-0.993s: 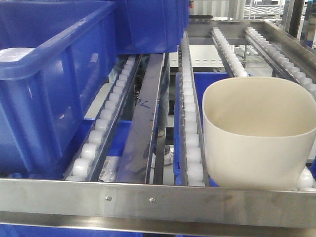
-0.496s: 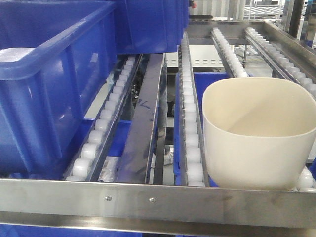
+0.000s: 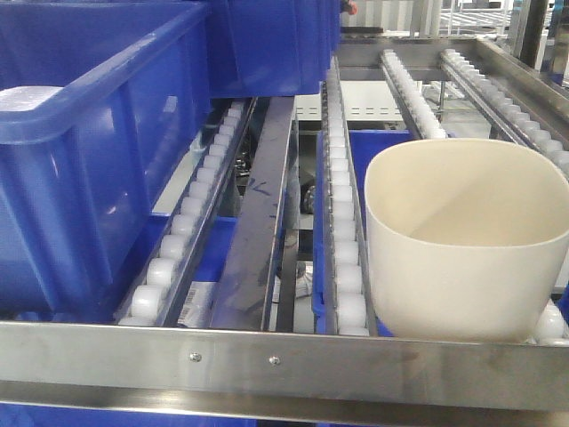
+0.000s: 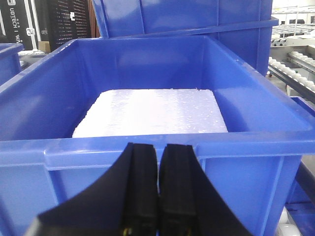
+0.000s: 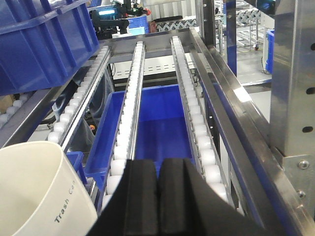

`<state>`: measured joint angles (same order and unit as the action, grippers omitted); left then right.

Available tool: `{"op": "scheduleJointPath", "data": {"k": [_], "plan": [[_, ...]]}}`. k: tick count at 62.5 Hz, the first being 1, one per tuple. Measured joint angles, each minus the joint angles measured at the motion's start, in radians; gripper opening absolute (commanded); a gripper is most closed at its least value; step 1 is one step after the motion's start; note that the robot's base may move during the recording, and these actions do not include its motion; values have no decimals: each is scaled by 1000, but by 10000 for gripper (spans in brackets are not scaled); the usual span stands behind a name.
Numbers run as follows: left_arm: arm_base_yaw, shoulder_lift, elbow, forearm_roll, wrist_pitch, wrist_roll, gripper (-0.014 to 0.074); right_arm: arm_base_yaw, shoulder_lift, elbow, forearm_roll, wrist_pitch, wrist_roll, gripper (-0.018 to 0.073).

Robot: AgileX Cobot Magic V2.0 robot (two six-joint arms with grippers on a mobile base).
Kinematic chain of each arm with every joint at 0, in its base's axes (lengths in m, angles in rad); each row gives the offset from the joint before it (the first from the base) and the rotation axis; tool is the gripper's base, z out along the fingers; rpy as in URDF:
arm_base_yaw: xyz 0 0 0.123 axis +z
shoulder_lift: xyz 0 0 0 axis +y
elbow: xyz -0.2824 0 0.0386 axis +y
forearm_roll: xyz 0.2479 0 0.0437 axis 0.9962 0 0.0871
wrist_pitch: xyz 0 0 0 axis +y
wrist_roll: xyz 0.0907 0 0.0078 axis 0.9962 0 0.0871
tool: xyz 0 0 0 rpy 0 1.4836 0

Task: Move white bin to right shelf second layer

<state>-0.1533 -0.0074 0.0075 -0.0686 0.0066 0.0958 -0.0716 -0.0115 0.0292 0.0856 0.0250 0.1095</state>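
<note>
The white bin (image 3: 462, 258) stands upright on the roller rails (image 3: 342, 222) of the right shelf second layer, just behind the riveted steel front bar (image 3: 267, 360). Nothing holds it. In the right wrist view the white bin (image 5: 34, 191) sits at the lower left with "Trash Ca" printed on its side. My right gripper (image 5: 157, 162) is shut and empty to its right, above the rails (image 5: 194, 113). My left gripper (image 4: 159, 147) is shut and empty in front of a blue crate's rim (image 4: 98, 150). Neither gripper shows in the front view.
A large blue crate (image 3: 98, 160) fills the left lane, and another stands behind it. The crate in the left wrist view holds a white foam slab (image 4: 152, 113). A lower blue crate (image 5: 162, 123) lies beneath the rails. A steel upright (image 5: 293, 78) bounds the right side.
</note>
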Motion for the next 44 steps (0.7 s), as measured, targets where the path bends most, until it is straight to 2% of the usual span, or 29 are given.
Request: {"op": "scheduleJointPath", "data": {"k": [10,23,44], "plan": [[0,0,0,0,0,0,85,0,0,0,-10,0,9,56],[0,0,0,0,0,0,85,0,0,0,-104,0,90,56],[0,0,0,0,0,0,85,0,0,0,-119,0,98,56]]}}
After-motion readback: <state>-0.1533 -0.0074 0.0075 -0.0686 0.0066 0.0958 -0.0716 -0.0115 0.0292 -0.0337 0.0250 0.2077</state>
